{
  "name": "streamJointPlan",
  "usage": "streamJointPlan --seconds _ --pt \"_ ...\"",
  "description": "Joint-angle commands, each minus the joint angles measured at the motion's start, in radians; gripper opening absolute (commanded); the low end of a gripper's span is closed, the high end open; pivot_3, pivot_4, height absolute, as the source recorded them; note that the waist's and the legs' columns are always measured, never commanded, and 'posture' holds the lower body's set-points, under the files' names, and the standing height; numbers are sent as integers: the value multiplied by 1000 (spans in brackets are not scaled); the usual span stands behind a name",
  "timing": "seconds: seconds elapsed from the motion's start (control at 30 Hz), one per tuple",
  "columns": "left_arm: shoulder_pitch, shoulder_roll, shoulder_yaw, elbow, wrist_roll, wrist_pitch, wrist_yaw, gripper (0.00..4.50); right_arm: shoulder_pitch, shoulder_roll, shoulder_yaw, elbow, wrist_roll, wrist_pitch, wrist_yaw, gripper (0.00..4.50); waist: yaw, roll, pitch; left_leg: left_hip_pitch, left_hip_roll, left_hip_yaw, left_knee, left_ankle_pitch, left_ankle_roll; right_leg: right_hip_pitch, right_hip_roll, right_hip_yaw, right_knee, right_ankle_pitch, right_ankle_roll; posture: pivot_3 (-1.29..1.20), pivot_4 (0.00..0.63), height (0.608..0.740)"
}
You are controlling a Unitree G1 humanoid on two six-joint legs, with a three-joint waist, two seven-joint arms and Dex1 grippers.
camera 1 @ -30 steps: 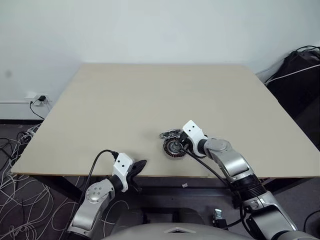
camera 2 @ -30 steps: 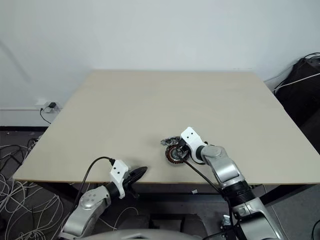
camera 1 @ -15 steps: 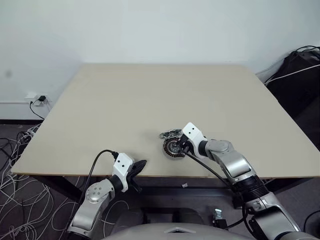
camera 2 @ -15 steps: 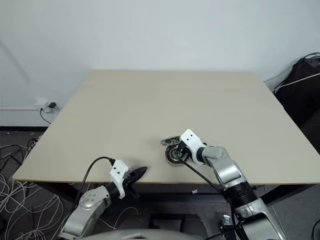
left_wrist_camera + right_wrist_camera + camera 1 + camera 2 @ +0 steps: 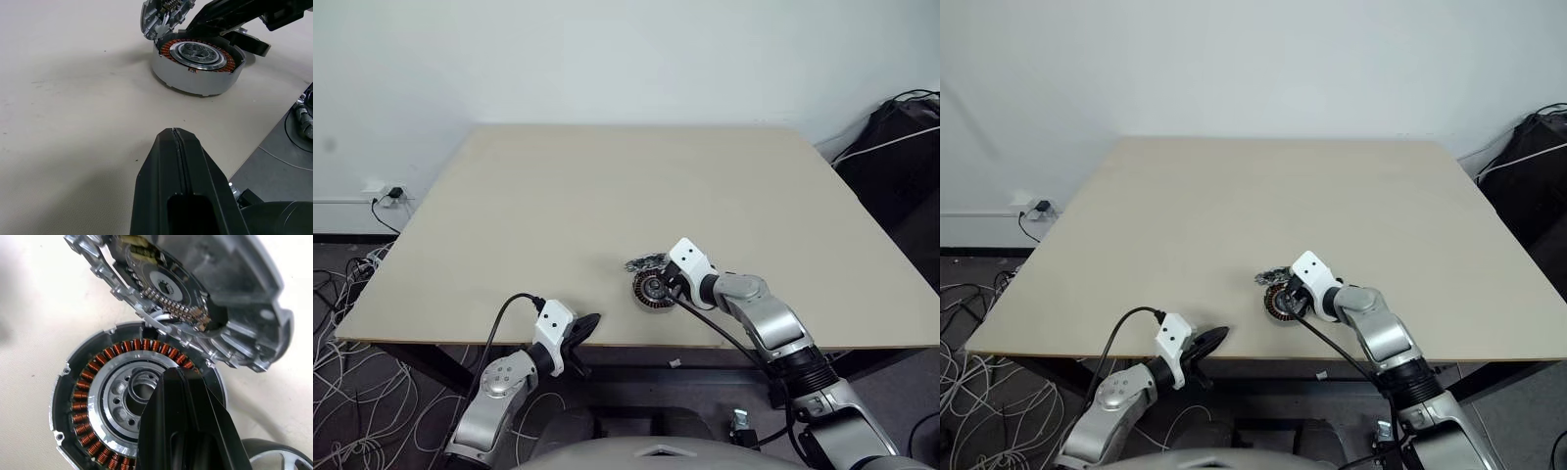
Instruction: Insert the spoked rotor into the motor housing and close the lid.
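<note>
The motor housing (image 5: pixel 653 291) lies near the table's front edge, its copper winding ring (image 5: pixel 93 382) around a silver centre. The silver lid (image 5: pixel 646 262) stands tilted open at its far side, its inner face (image 5: pixel 195 298) turned toward the housing. My right gripper (image 5: pixel 177 377) is shut, its tips over the housing's windings near the lid; I cannot tell whether they touch. No spoked rotor lies on the table beside the housing. My left gripper (image 5: pixel 587 321) is shut and empty at the table's front edge, left of the housing (image 5: pixel 198 61).
The beige table (image 5: pixel 607 196) stretches far beyond the parts. A black bag (image 5: pixel 901 147) sits off the right edge. Loose cables (image 5: pixel 342 392) cover the floor at the left, below a wall socket (image 5: pixel 386 193).
</note>
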Motion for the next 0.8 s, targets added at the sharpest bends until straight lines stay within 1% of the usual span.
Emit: streamJointPlan --seconds 0.03,0.3,0.8 --pt "-7 2 -4 -39 6 -8 -1 0 -23 13 -7 -24 -2 -20 -2 9 0 0 0 0 0 0 0 0 0 0 0 0 0 0 0 0 0 740" --pt "-4 0 -4 -40 5 -8 1 0 -30 34 7 -19 -7 -18 0 9 0 0 0 0 0 0 0 0 0 0 0 0 0 0 0 0 0 740" --pt "-9 -3 -6 -33 5 -12 -1 0 16 -10 -2 -58 4 8 21 9 0 0 0 0 0 0 0 0 0 0 0 0 0 0 0 0 0 740"
